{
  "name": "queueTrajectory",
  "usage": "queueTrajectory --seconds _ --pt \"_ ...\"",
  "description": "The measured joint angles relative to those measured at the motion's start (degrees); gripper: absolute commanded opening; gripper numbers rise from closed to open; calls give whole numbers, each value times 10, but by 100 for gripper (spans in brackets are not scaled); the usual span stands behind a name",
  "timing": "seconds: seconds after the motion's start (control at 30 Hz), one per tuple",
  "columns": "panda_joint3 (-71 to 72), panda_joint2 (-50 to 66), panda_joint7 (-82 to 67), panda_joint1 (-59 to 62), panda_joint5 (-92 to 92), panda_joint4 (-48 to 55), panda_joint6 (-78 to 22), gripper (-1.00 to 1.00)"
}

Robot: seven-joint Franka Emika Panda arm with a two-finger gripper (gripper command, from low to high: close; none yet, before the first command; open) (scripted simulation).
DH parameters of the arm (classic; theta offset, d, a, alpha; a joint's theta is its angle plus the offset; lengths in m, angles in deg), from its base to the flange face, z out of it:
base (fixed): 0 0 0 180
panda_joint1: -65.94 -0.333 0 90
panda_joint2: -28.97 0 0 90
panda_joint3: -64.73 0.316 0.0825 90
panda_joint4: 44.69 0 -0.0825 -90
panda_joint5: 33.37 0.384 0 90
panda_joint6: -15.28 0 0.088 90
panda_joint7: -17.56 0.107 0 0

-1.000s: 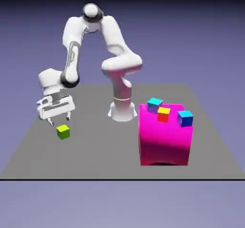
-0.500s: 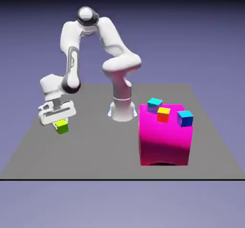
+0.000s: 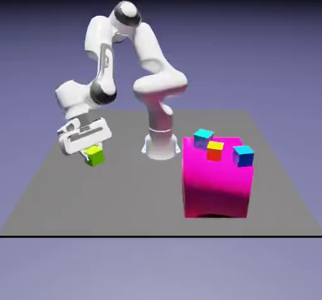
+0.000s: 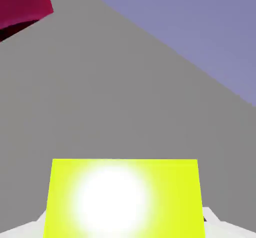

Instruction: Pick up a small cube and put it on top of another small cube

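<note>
The tool was clenched on the small green cube, held clear above the worktop. Carried toward the cubes atop the magenta block, it risked nudging the yellow-topped red cube off.

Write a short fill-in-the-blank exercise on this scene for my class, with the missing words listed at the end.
1. The gripper holds the small cube with a yellow-green top and ____ sides.
2. The number of small cubes on the magenta block is ____.
3. The middle one, a red cube, has a ____ top.

Missing words: green; three; yellow
</note>
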Motion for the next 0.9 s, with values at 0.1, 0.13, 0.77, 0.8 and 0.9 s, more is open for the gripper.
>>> queueTrajectory --seconds 0.1,0.13,0.77,0.8,0.9 --pt "62 -11 26 -2 21 -7 -16 -100" --pt "83 -14 35 -3 28 -9 -21 -100" --pt "478 -81 200 -17 160 -52 -123 -100" --pt "498 -85 209 -18 167 -55 -129 -100" --pt "561 -96 235 -20 188 -61 -145 -100"
